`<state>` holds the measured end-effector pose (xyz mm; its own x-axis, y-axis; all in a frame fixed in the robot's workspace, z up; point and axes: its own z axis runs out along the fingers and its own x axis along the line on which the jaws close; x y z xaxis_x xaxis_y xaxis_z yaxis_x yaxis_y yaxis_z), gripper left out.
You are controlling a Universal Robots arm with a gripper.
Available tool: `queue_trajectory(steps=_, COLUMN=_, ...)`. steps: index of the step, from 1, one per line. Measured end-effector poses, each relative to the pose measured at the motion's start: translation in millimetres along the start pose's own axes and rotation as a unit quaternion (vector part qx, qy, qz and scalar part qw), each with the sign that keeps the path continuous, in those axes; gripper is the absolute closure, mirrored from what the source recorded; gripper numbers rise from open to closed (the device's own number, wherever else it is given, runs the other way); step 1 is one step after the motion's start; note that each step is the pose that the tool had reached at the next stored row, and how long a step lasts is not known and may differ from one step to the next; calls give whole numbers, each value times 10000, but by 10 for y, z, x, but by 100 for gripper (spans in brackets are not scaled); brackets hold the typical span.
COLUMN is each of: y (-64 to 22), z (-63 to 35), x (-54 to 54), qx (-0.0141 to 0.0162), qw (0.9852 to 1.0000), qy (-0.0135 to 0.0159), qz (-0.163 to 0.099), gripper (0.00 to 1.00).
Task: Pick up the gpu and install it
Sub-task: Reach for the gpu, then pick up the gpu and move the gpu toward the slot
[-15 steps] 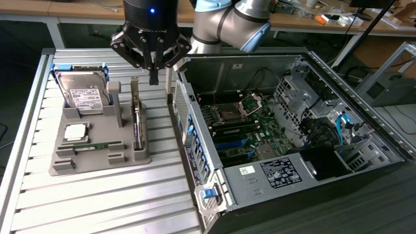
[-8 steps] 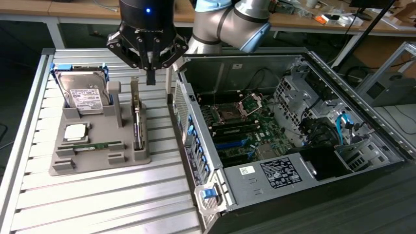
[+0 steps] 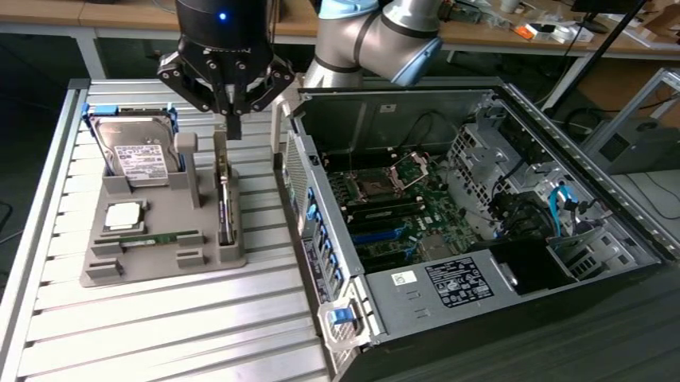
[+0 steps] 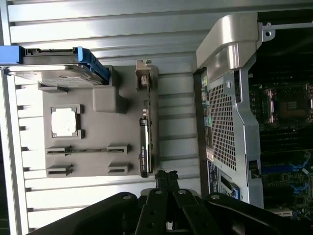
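Closed, empty claw [image 3: 232, 130], vertical and downward, just above the edge-on gpu [image 3: 224, 199].

The table [image 3: 159, 318] has a top of ribbed, silvery metal slats, bright under even indoor light. Behind it in the exterior view stand wooden desks [image 3: 64, 12] on pale legs, one littered with small orange and white clutter [image 3: 547, 32]. A thin black pole [image 3: 611, 44] slants at the exterior view's right, near a metal frame [image 3: 648, 95]. The floor [image 3: 21, 159] at the left is dark.
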<state>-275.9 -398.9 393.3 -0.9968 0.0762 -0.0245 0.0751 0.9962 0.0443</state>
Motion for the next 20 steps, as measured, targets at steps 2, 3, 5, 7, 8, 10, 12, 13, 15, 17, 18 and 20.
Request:
queue_trajectory(steps=2, y=-1, z=-1, x=19, qx=0, qw=10000, qy=0, qz=0, gripper=89)
queue_trajectory(steps=3, y=-2, z=-1, x=31, qx=0, qw=10000, qy=0, qz=0, gripper=89)
queue_trajectory(steps=5, y=-4, z=-1, x=47, qx=0, qw=10000, qy=0, qz=0, gripper=89)
queue_trajectory(steps=7, y=-5, z=-3, x=68, qx=0, qw=10000, qy=1, qz=0, gripper=89)
queue_trajectory(steps=8, y=-6, z=-2, x=79, qx=0, qw=10000, qy=0, qz=0, gripper=89)
queue_trajectory(steps=10, y=-8, z=-3, x=102, qx=0, qw=10000, qy=0, qz=0, gripper=89)
queue_trajectory(steps=12, y=-9, z=-3, x=121, qx=0, qw=10000, qy=0, qz=0, gripper=89)
queue_trajectory(steps=13, y=-10, z=-3, x=127, qx=0, qw=10000, qy=0, qz=0, gripper=89)
queue_trajectory(steps=15, y=-10, z=-4, x=130, qx=0, qw=10000, qy=0, qz=0, gripper=89)
queue_trajectory(steps=17, y=-10, z=-4, x=130, qx=0, qw=10000, qy=0, qz=0, gripper=89)
queue_trajectory(steps=18, y=-10, z=-4, x=130, qx=0, qw=10000, qy=0, qz=0, gripper=89)
queue_trajectory(steps=20, y=-10, z=-4, x=130, qx=0, qw=10000, qy=0, qz=0, gripper=89)
